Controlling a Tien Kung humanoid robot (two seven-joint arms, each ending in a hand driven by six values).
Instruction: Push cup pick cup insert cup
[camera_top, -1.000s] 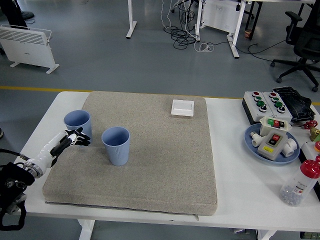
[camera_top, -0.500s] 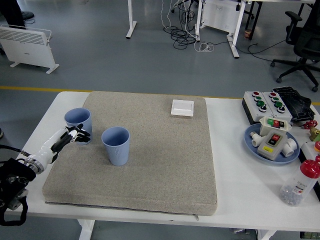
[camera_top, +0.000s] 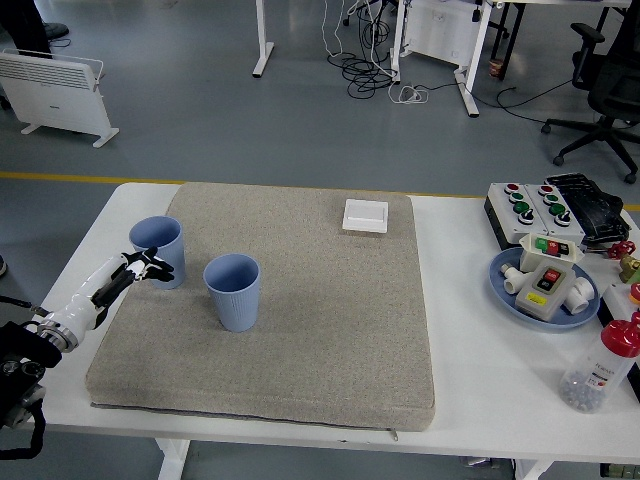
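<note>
Head view: fingers (camera_top: 158, 267) loosely spread, tips at the near side of the left cup (camera_top: 158, 250), holding nothing; can't tell if they actually touch. Left hand (camera_top: 140, 270) sits at mid-left of frame. Second cup (camera_top: 232, 291) stands just right of it on the grey mat (camera_top: 330, 340). Risk: a push high on the wall tips the cup instead of sliding it, since the mat likely grips its base.
</note>
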